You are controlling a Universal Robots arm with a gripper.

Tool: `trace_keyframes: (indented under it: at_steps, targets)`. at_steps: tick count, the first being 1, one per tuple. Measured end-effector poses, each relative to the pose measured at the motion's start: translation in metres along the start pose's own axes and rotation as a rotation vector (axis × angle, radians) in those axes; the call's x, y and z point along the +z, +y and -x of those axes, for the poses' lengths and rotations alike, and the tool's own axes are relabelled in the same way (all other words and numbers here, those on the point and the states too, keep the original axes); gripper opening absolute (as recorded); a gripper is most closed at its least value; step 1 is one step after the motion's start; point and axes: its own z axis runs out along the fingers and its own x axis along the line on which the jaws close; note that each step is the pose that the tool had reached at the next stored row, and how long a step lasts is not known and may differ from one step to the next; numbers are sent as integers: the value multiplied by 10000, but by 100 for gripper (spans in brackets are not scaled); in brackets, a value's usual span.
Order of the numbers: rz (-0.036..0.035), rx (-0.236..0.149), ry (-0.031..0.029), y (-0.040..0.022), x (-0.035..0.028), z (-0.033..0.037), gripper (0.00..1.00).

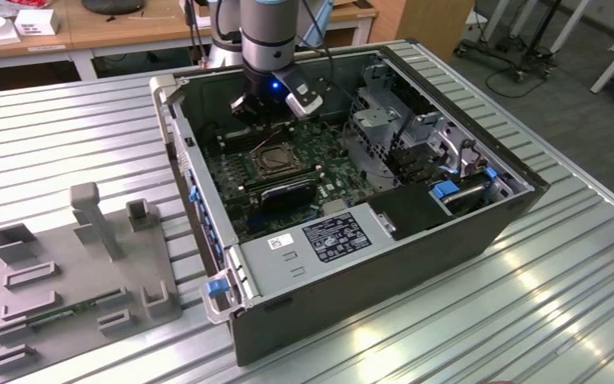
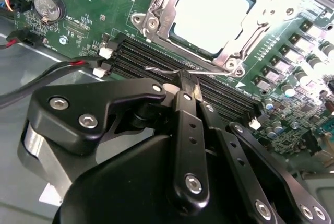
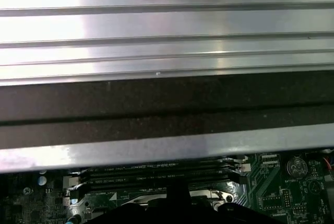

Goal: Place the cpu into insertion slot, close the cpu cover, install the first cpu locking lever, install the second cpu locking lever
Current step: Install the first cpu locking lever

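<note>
Inside the open computer case (image 1: 520,188), the insertion slot (image 1: 275,160) sits on the green board. In the second wrist view the pale square cpu (image 2: 209,10) lies in it, with the silvery cpu cover (image 2: 156,20) lying down around it. A thin wire locking lever (image 2: 162,69) runs along the socket's edge beside the long black slots. My gripper (image 2: 185,80) is shut, its black fingertips touching this lever at mid-length. From the exterior view the gripper (image 1: 265,116) hangs just behind the socket, inside the case.
Long black memory slots (image 2: 156,59) lie under the fingertips. A coin battery (image 2: 48,7) and red-black cables (image 2: 52,67) are beside them. A drive cage (image 1: 392,136) and power supply (image 1: 328,236) crowd the case. A grey fixture plate (image 1: 73,272) lies at the exterior view's left.
</note>
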Motion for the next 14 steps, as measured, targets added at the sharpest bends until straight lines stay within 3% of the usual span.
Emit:
trace_keyframes:
  at_steps: [14]
  targets:
    - [6, 11, -2, -23, 101, 19, 11]
